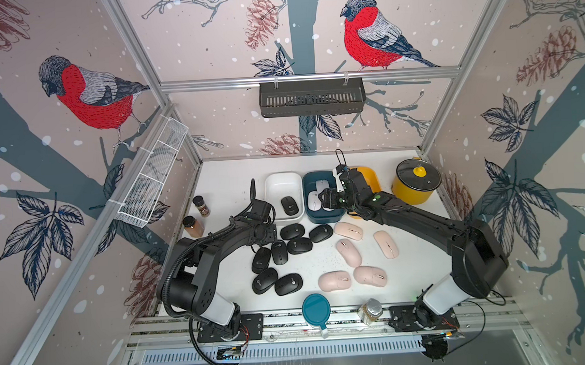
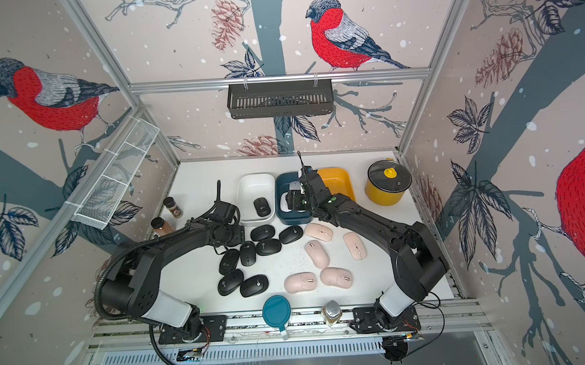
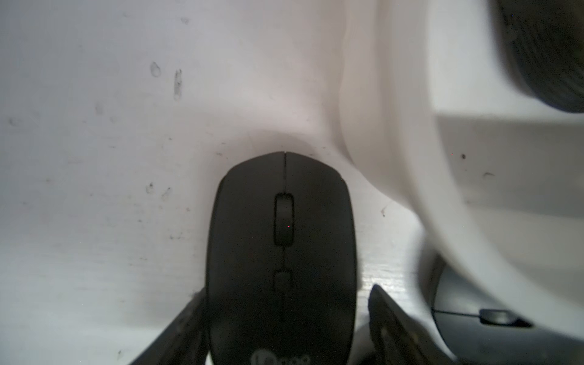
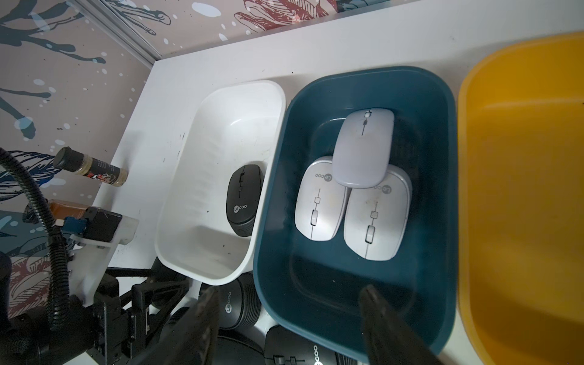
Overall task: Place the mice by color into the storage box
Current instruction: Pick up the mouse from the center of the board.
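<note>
Nearest us, a teal lid (image 1: 316,309) and a glass jar (image 1: 370,310) sat on the front rail (image 1: 283,321). Behind them lay 7 loose black mice (image 1: 288,284) on the left and 5 pink mice (image 1: 348,252) on the right. Farther in, the left gripper (image 3: 286,292) straddled another black mouse (image 3: 281,196), flat on the table (image 3: 94,158) just beside the white box (image 3: 388,142). Its jaws were partly apart, with 1 finger (image 3: 186,325) close against the mouse and a strip of table showing at the other. At the back, the white box held 1 lone black mouse (image 1: 288,205). The blue box (image 4: 426,158) held 3 white mice (image 4: 376,215), and the yellow box (image 4: 521,189) stood beside it. The right gripper (image 4: 288,292) hung above the blue box, jaws wide with nothing between them.
</note>
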Robot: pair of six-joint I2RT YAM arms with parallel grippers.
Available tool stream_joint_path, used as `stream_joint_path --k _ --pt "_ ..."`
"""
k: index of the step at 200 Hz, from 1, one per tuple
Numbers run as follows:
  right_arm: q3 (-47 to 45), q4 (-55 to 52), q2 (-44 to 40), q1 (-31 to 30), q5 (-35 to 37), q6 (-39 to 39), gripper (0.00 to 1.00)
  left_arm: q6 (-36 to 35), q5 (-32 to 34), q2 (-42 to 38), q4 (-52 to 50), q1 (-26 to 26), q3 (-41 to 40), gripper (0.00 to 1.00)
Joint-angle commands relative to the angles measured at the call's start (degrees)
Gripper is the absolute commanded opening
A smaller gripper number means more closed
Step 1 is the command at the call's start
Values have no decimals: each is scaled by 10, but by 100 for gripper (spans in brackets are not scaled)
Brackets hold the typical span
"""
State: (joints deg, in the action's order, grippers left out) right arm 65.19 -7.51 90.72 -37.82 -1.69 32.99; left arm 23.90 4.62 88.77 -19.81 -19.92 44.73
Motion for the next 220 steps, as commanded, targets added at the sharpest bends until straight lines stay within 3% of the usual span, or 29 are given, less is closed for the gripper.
stream_joint_path --k 1,76,112,142,220 --pt "3 13 -1 -1 -6 6 70 -3 -5 9 6 1 8 73" --pt "-7 14 -3 -1 -5 7 70 6 22 36 -2 1 18 72" --pt "-8 14 -5 1 -3 8 70 12 39 37 -10 1 19 61" --pt "-10 14 -8 0 -1 9 70 24 46 15 -11 1 11 54" --pt "-19 12 -33 1 14 12 70 55 98 -86 -43 1 19 51"
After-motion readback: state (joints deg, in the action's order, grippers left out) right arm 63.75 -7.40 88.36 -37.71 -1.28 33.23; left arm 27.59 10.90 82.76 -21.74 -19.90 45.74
